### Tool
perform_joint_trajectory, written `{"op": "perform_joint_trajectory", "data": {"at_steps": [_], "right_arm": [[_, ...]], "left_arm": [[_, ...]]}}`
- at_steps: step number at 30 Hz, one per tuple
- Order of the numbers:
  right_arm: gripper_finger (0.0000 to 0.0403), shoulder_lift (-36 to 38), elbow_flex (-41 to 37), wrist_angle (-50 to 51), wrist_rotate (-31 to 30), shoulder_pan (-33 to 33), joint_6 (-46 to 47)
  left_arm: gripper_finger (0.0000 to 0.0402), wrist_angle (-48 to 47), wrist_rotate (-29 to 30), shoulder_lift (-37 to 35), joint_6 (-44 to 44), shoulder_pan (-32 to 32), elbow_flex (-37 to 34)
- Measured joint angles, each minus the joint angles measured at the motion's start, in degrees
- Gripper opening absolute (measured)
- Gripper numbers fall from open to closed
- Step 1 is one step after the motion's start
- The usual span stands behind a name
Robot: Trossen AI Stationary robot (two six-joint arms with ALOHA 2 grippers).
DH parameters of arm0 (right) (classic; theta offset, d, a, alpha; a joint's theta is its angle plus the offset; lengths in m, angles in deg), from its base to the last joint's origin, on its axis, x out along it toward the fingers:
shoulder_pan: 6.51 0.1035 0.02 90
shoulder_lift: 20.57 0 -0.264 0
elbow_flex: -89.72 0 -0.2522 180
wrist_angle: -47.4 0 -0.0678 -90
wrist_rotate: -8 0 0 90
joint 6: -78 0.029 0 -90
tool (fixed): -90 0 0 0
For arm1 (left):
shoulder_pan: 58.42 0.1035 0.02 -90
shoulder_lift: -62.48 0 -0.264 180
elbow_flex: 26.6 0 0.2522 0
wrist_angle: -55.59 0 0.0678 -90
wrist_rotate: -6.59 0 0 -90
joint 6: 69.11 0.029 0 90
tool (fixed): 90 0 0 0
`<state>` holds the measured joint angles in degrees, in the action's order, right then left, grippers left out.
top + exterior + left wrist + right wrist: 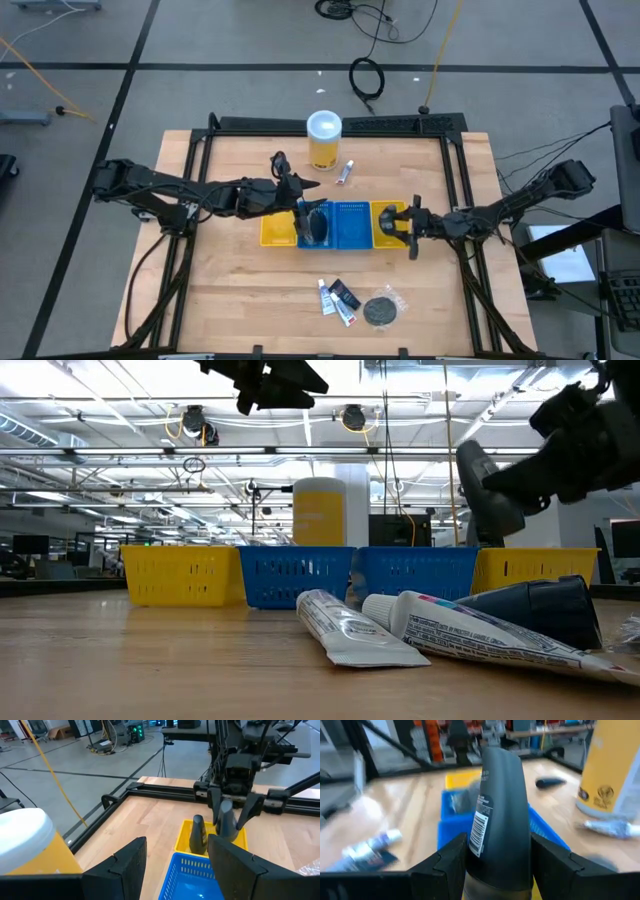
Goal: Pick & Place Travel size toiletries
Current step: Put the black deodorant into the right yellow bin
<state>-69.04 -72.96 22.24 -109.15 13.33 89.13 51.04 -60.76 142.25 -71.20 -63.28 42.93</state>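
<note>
My right gripper (411, 226) is shut on a dark tube (500, 815) with a barcode label, over the right yellow tray (386, 236). In that tray stands another dark tube (198, 835). My left gripper (177, 870) is open with nothing between its fingers, above the blue tray (345, 228), where a dark oval piece (315, 226) lies. Near the front edge lie white tubes (326, 298), a dark tube (346, 293) and a black disc in clear wrap (381, 310). One white tube (345, 172) lies beside the yellow canister (324, 138). My right gripper pinches the dark tube between its two fingers, by the sides of its middle. The tube runs across the fingers and sticks up above them. It comes from the table's right side. The tube (487, 490) is tilted and lifted clear of the tray.
A left yellow tray (272, 232) adjoins the blue one. The tall yellow canister with a white lid stands behind the trays, and a small dark piece (278, 160) lies to its left. A black frame (330, 124) borders the wooden table.
</note>
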Motion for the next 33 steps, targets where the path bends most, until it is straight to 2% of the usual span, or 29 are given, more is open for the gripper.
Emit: {"op": "perform_joint_trajectory", "data": {"at_steps": [27, 33], "right_arm": [[0.0173, -1.07, -1.43, 1.68, -0.07, 0.92, 2.02], [0.0203, -1.07, -1.47, 2.49, -0.07, 0.92, 3.15]], "left_arm": [[0.0207, 0.04, 0.00, 0.02, -0.11, 0.07, 0.00], [0.0207, 0.02, 0.00, 0.02, -0.11, 0.07, 0.00]]}}
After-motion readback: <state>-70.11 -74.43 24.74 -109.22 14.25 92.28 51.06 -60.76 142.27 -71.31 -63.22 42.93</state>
